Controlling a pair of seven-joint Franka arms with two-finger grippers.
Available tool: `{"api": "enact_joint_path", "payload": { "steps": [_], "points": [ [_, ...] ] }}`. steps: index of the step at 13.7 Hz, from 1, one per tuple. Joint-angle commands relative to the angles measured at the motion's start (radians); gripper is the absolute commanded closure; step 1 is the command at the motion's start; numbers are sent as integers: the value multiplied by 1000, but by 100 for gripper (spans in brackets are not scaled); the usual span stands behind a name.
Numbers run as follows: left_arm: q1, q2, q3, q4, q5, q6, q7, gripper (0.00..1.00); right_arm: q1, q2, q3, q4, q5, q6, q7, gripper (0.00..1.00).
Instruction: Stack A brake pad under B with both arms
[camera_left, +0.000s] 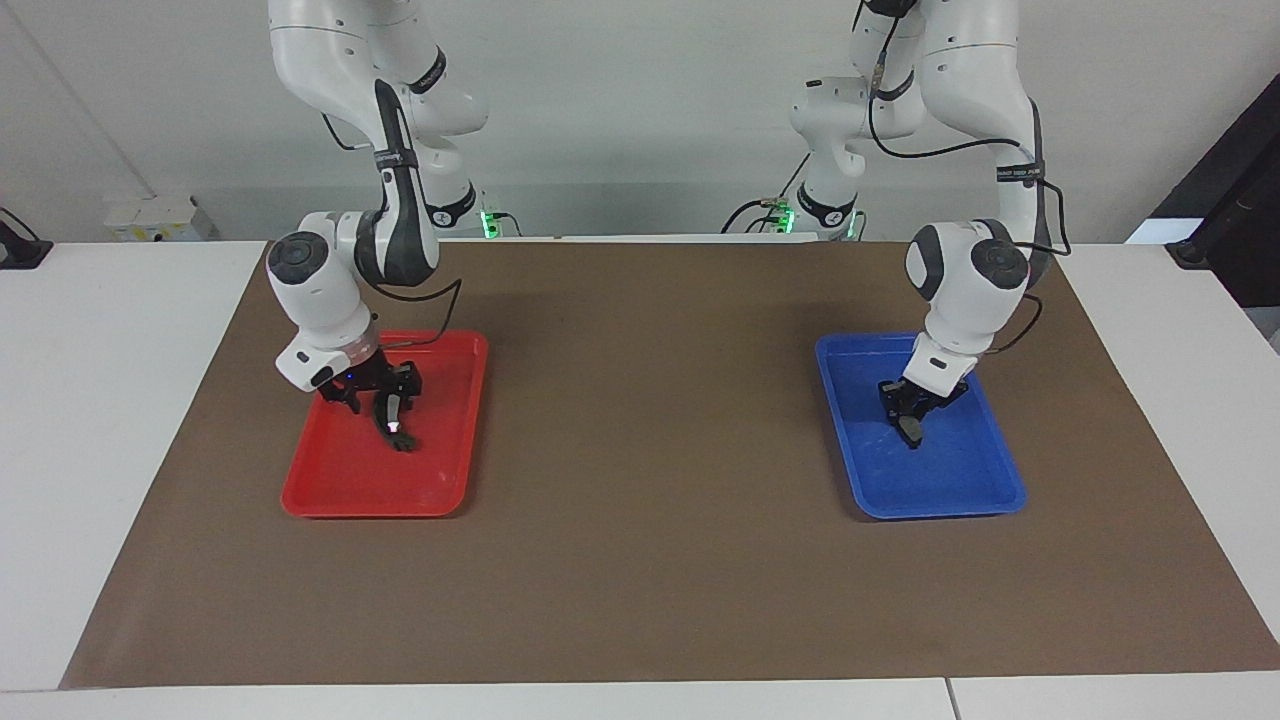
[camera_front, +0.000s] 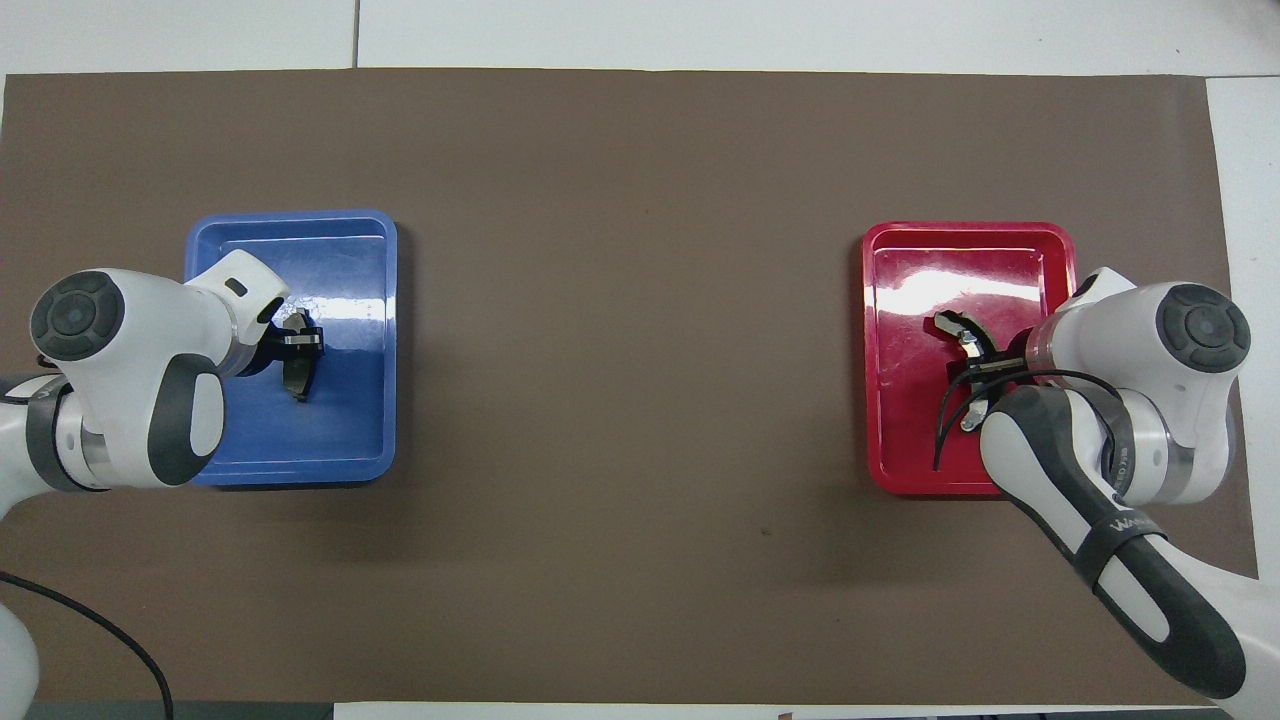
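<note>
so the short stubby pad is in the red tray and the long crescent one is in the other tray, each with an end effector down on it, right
Not quite: the trays are swapped. The overhead view shows the short pad in the blue tray under the left end effector, and the long crescent shoe in the red tray under the right end effector. Each does have an end effector down on it.

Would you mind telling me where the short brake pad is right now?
The short brake pad lies in the blue tray at the left arm's end of the table, with the left gripper shut on it.
</note>
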Motion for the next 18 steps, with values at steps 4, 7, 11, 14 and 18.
{"api": "enact_joint_path", "payload": {
  "steps": [4,7,11,14,18],
  "points": [
    [-101,-37,-5,240,-9,-332,-48,95,0,-23,4,-36,18,11,-27,19],
    [-237,-14,-7,229,-11,-230,-189,97,0,-24,4,-41,34,11,-30,31],
    [-394,46,-7,241,-12,-130,-399,97,1,-21,4,-19,35,-1,-46,96],
    [-482,165,-5,338,-35,-81,-512,97,1,-26,9,57,45,-92,-41,100],
    [-538,245,-8,360,-63,14,-527,91,1,-60,9,169,46,-277,-20,100]
  ]
}}
